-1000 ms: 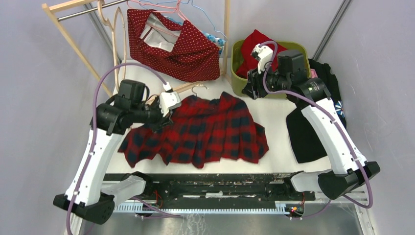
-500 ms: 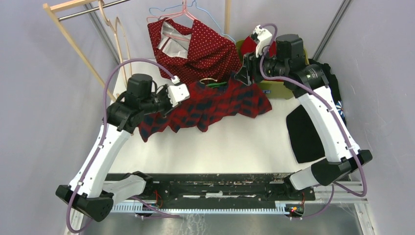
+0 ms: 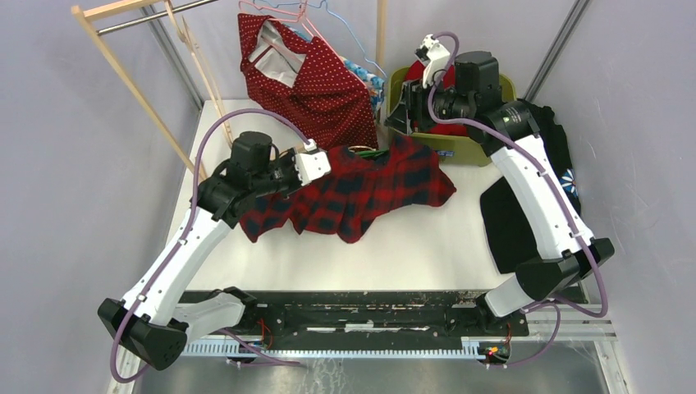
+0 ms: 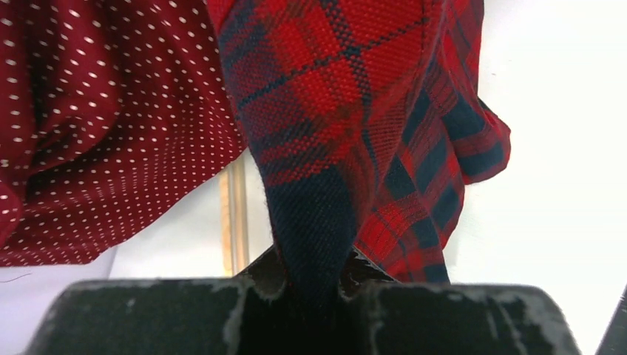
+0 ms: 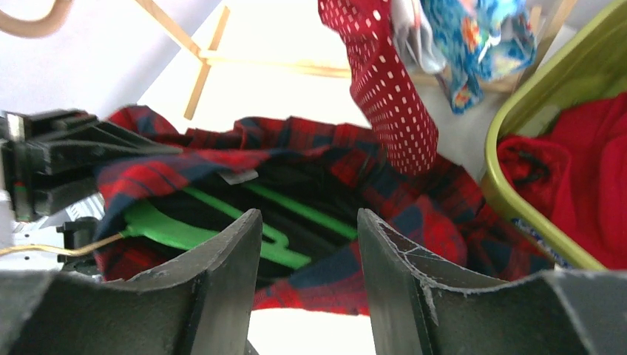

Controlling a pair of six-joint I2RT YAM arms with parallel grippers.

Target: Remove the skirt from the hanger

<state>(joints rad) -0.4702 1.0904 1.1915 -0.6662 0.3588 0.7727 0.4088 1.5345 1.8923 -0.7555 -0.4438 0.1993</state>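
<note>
The white bench (image 3: 410, 246) sits between grey walls, with a wooden rack (image 3: 123, 66) at the far left carrying a dotted dress (image 3: 320, 82). A green bin (image 3: 468, 152) of red clothes stands at the far right.

The skirt (image 3: 369, 185) hangs bunched above the far middle of the bench, between the two arms and just near of the dress and the bin. The job looks barely half done. The green hanger (image 5: 222, 229) is inside the waistband, with a sliver of it showing at the skirt's far edge in the top view. Its wire hook (image 5: 44, 248) pokes out on the left.

The left jaws are pressed together on a fold of the waist, with cloth filling the gap between them in the left wrist view. The right jaws stand spread and empty, raised at the bin's left end and facing the open waist and the hanger.

What remains, I judge, is to take the hanger and draw it clear while the left side holds the cloth.

The skirt is red plaid crossed with navy, woven and fairly thick. It is pleated and rumpled, and its hem trails to the near left.
</note>
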